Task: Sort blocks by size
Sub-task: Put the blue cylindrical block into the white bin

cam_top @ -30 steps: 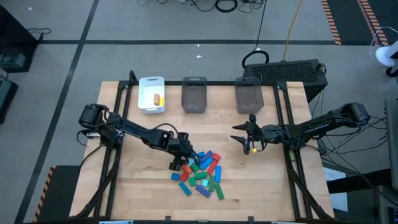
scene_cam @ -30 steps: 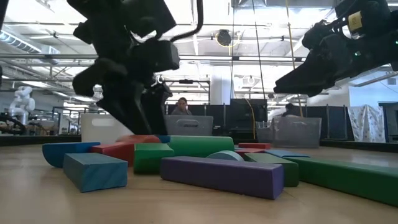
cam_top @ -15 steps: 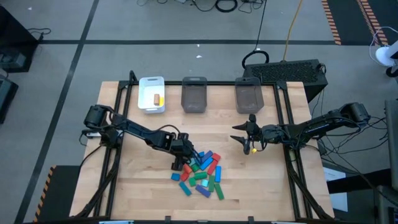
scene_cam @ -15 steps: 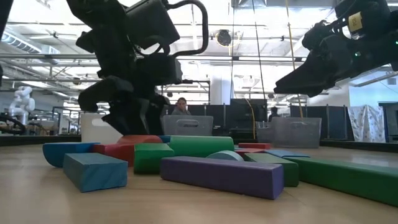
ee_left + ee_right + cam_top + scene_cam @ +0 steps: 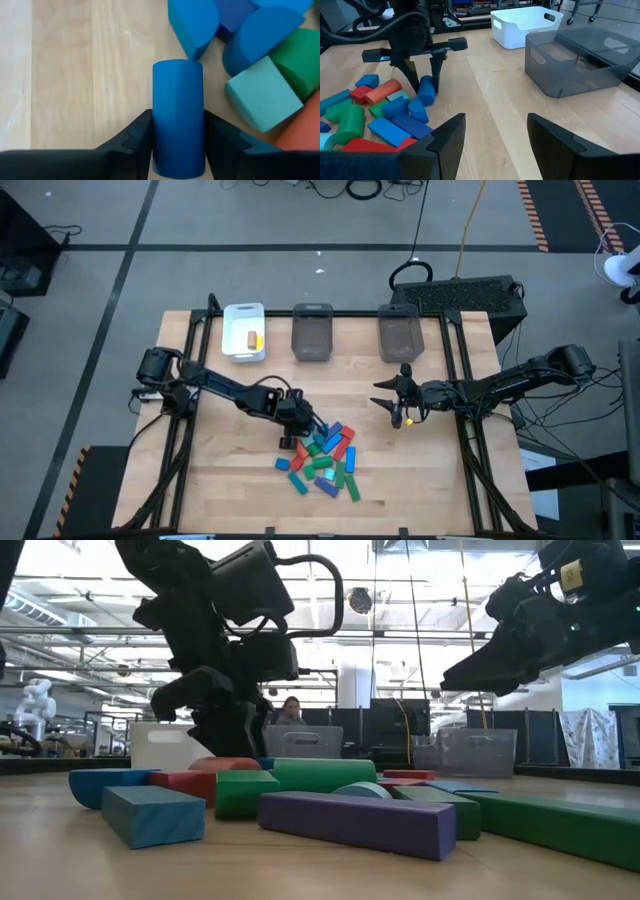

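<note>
1. Wooden surface (image 5: 220,470) carries the work: the blue cylinder (image 5: 178,117) sits clamped between the two fingers (image 5: 131,140) of the left tool (image 5: 297,420), at the far left fringe of the pile of blocks (image 5: 322,458), which lies toward the near edge, about midway along it.
2. Risk at the grip: the block is round and the fingers hold it only by its sides, so I judge it could roll or slide out if the lift is quick or tilted.
3. Risk at the pile: blue and teal pieces (image 5: 260,97) lie just beside the held block; a sideways drag could knock them and scatter the heap.
4. Risk at the drop: the white tray (image 5: 243,332) and two grey bins (image 5: 312,332) stand along the far edge, well apart from the pile. Choosing the wrong container would spoil the size sorting; the tray already holds a small yellowish item (image 5: 252,339).
5. Right tool (image 5: 397,408) waits toward the right edge, fingers spread apart and empty; a crossing path could bring the arms together.
</note>
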You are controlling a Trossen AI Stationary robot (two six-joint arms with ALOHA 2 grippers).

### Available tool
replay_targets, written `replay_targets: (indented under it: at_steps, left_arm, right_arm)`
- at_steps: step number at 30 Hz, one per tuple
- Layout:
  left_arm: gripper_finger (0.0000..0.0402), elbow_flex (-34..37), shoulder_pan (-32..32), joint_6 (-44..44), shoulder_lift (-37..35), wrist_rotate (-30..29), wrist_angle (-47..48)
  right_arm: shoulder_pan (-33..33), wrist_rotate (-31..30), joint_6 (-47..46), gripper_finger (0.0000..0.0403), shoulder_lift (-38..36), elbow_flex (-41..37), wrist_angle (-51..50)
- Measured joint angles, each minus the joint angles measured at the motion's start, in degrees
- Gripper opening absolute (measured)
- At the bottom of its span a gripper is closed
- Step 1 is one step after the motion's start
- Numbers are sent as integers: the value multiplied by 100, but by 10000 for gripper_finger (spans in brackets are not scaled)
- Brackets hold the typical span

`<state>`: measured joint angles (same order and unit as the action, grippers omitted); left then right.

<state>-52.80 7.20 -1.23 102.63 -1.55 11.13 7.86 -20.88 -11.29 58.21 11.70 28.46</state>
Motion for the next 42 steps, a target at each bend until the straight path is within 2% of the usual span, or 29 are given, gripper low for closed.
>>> replay_targets:
  at_steps: [7,13,19,25,29,33,42]
  left_arm:
    - [148,9,-135,2,-295,-168,456]
    - [147,9,-338,5,-890,-477,1092]
    - [147,7,-719,9,-1603,-500,1651]
    - [146,4,-1318,2,-2352,-514,2060]
    - [146,2,-1808,0,-2660,-816,2225]
    - [146,-1,-2372,-141,-2751,-1011,2286]
    - [146,-2,-3745,-302,-2741,-1033,2307]
  right_arm:
    - [0,0,0,201,-2,0,-4]
    - [0,0,0,201,-2,0,-4]
    - [0,1,0,201,0,0,-3]
    - [-2,0,0,201,-2,0,1]
    - [-2,0,-1,201,-1,2,3]
    - [0,0,-2,201,1,2,-2]
    - [0,0,0,201,1,2,-2]
